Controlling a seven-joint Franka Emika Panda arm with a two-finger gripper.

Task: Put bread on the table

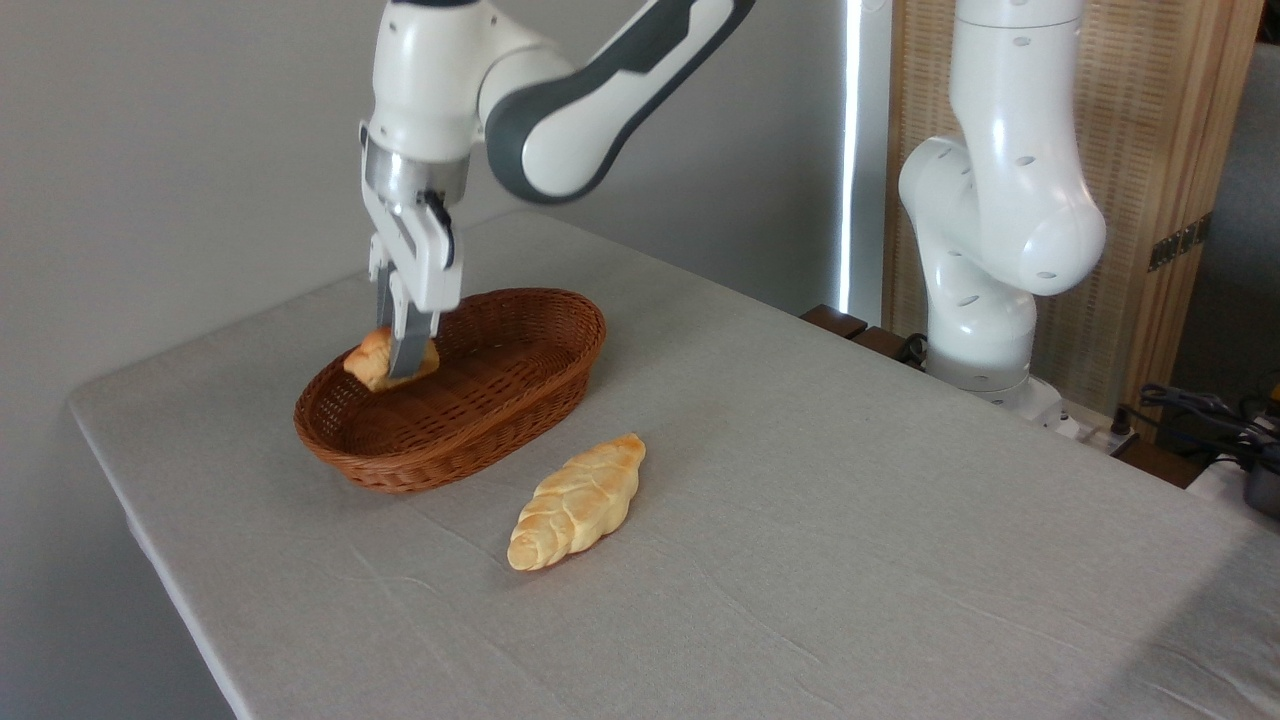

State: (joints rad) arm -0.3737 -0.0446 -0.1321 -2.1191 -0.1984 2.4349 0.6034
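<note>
Gripper (398,350) gripping bread (372,362) (inside basket (520,395))

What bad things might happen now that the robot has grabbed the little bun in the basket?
1. The gripper pinches only the middle of the bun, so the bun might twist or slip out as it lifts.
2. The bun sits near the back-left rim of the wicker basket; it might bump the rim and drag the basket.
3. The long braided loaf lies on the table right beside the basket, so a close drop could land on it.

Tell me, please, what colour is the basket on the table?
The basket is reddish-brown woven wicker, shown clearly in the fixed camera view.
</note>
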